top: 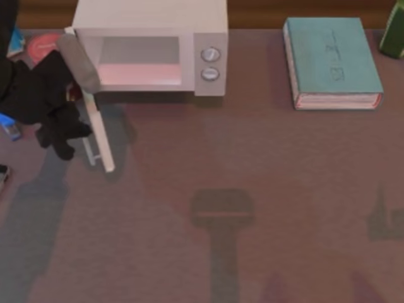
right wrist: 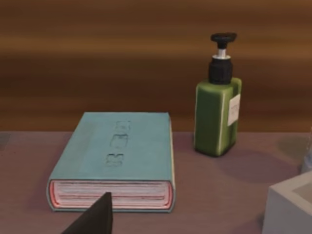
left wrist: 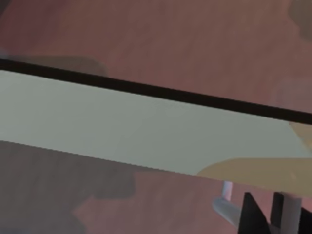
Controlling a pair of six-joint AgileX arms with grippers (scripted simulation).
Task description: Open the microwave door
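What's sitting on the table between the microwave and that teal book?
Nothing: in the top view, only bare table shows between the microwave, its knob panel facing that gap, and the teal book.

The microwave (top: 151, 25) looks smooth, matt off-white plastic, its two knobs (top: 210, 64) brushed silver metal. My table (top: 265, 189) shows a matt, wood-like reddish grain, and the teal book (right wrist: 117, 156) has a dull cloth-like cover over paper pages.

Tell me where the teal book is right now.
In the top view the teal book lies flat at the table's back right, right of the microwave, with a green pump bottle just beyond it.
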